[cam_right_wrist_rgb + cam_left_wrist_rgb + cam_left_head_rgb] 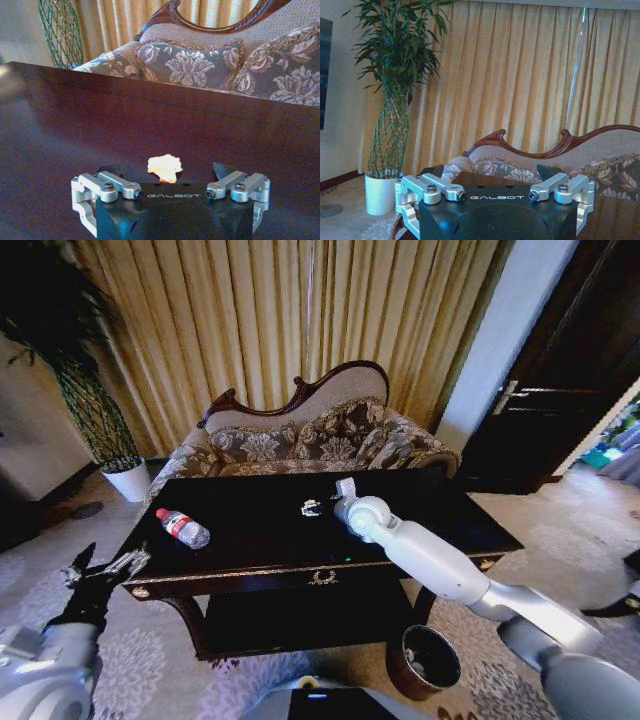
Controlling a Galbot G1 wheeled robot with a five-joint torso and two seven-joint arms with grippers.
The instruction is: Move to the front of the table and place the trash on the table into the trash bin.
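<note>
The dark glossy table (pixel 260 540) fills the middle of the head view. A clear water bottle with a red cap (pixel 183 528) lies on its left part. My right gripper (pixel 320 504) reaches over the table's far middle. In the right wrist view this gripper (pixel 166 171) is open, with a crumpled white paper scrap (pixel 165 167) on the tabletop between its fingers. Off the table's front left corner my left gripper (pixel 105 562) hangs open; the left wrist view has it (pixel 490 172) facing the sofa. The reddish-brown trash bin (pixel 425 660) stands on the floor by the front right leg.
A floral sofa (pixel 300 440) with a carved wood back stands right behind the table. A tall plant in a white pot (pixel 128 478) is at the back left. A dark door (pixel 560 370) is at the right. Patterned carpet (pixel 150 670) covers the floor.
</note>
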